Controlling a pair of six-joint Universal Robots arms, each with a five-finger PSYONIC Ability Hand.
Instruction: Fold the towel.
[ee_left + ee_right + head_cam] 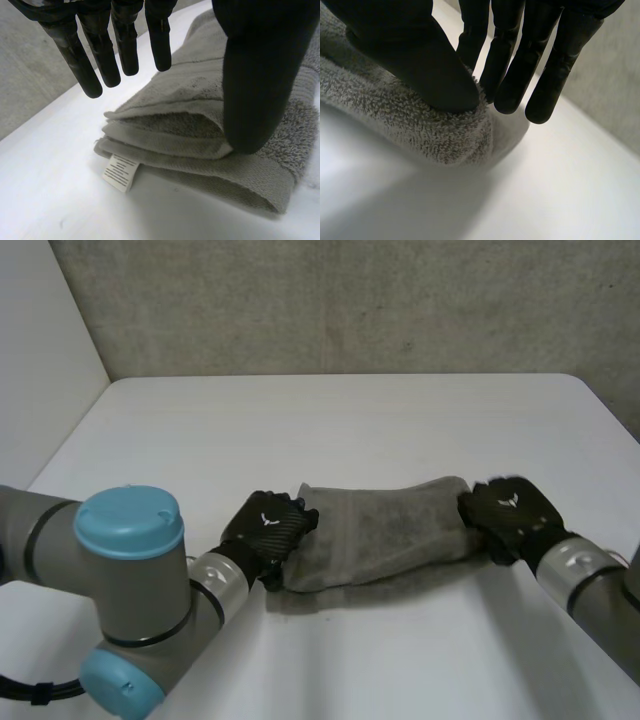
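A grey towel lies folded into a long strip near the front of the white table. My left hand is at its left end. In the left wrist view its thumb rests on the top layer of the towel, while its straight fingers hover past the end, apart from the cloth. My right hand is at the towel's right end. There the thumb presses on the towel and the fingers close against the edge, pinching the cloth.
A white label sticks out from the towel's lower layers at the left end. Grey walls stand behind the table and along its left side. Bare tabletop stretches beyond the towel to the back.
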